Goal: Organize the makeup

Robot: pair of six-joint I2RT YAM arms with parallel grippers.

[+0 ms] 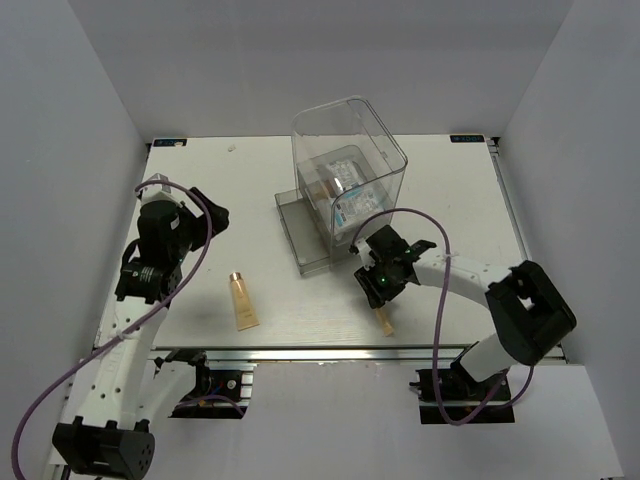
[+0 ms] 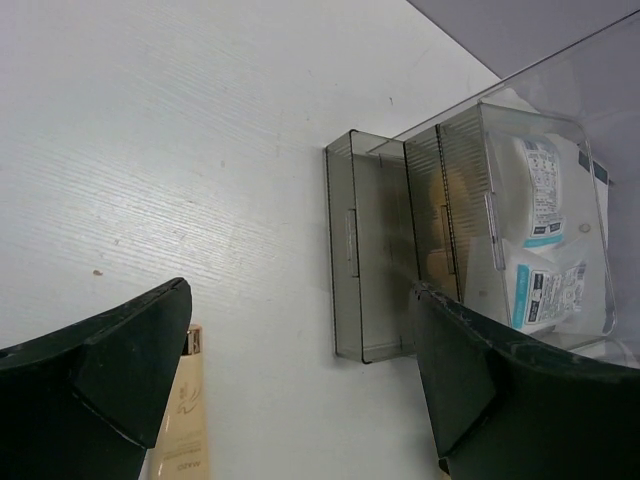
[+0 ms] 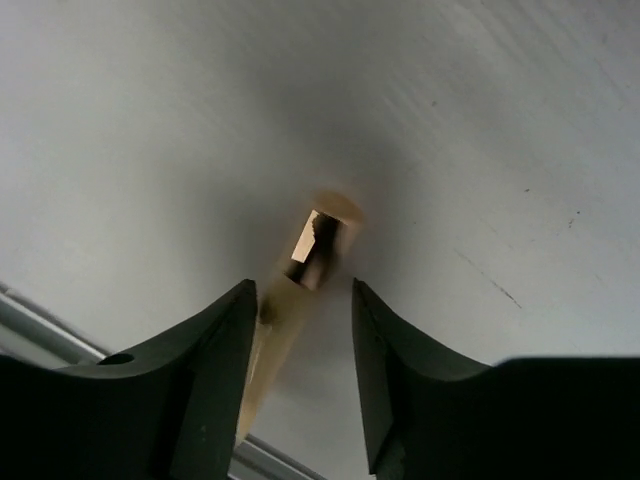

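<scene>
One beige tube [image 1: 242,301] lies on the table in front of my left arm; it also shows at the lower left of the left wrist view [image 2: 180,425]. My left gripper [image 1: 213,216] [image 2: 300,300] is open wide and empty, above the table left of the box. My right gripper [image 1: 378,288] [image 3: 300,295] is open and low over the second tube [image 1: 386,322] [image 3: 318,240], which lies between its jaws, against the left one. White-and-blue packets [image 2: 545,240] [image 1: 352,190] and peach sponges [image 2: 442,228] sit inside the clear box [image 1: 350,140].
The clear box stands at the table's middle back. One smoky drawer [image 1: 308,238] [image 2: 372,250] is pulled out toward the left. The table's near edge with its metal rail [image 1: 330,350] runs just this side of the right gripper.
</scene>
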